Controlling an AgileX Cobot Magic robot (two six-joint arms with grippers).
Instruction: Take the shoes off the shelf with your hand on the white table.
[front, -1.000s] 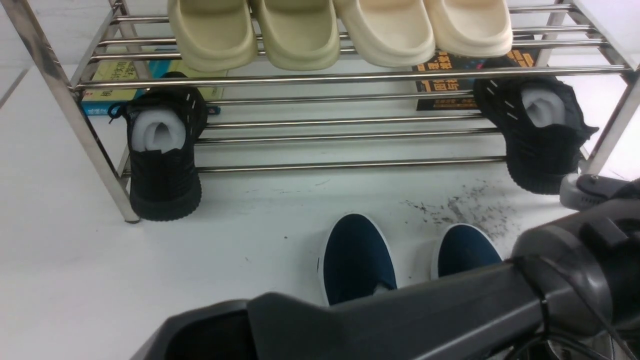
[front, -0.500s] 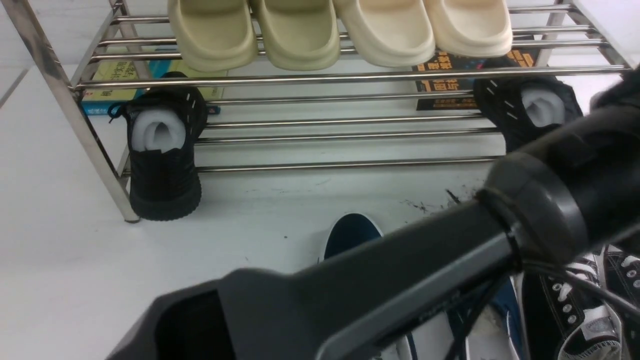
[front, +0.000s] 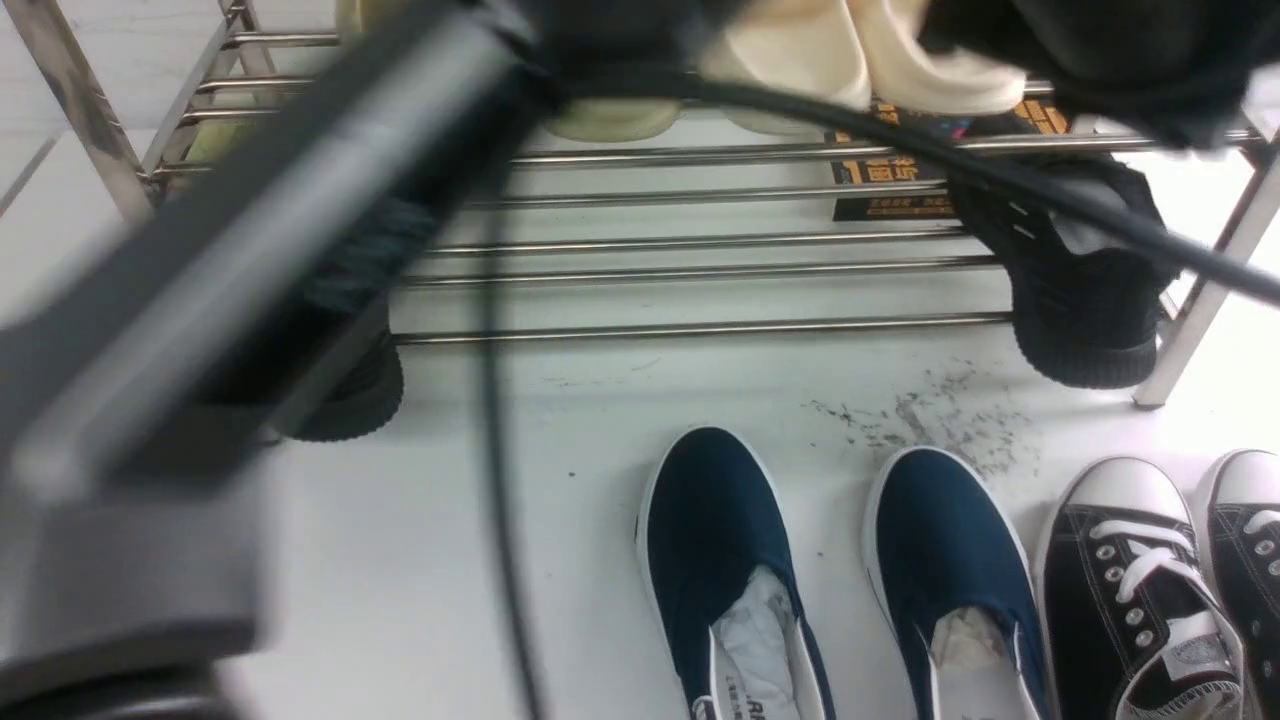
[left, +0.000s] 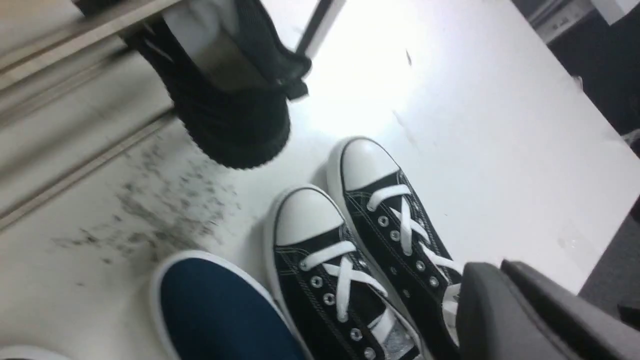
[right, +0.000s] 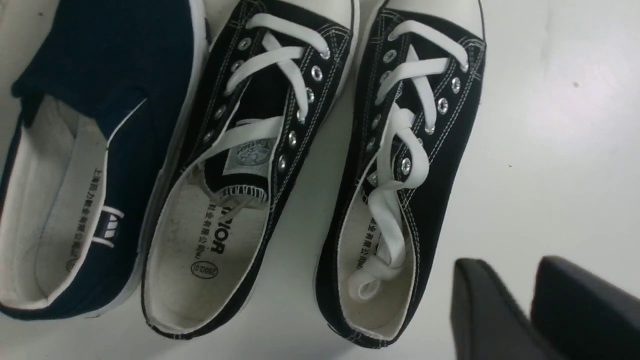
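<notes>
Shoes (front: 1140, 590): black lace-up pair, side by side on white table (front: 560, 420), toward its right edge, off shelf (front: 700, 328), toes toward shelf. Navy slip-ons (front: 715, 540) just beside pair, on side away from that edge. Left gripper (left: 500, 275): fingers pressed together, gripping nothing, over heel end of pair. Right gripper (right: 532, 280): over table beside pair, fingers near each other, slim gap, nothing between; fully closed or not cannot be told

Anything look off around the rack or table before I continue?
Dark scuff specks mark the white table in front of the shelf. The black knit shoe at the shelf's right end tilts over the front rail, heel toward the front. One sneaker has its lace lying loose inside.
</notes>
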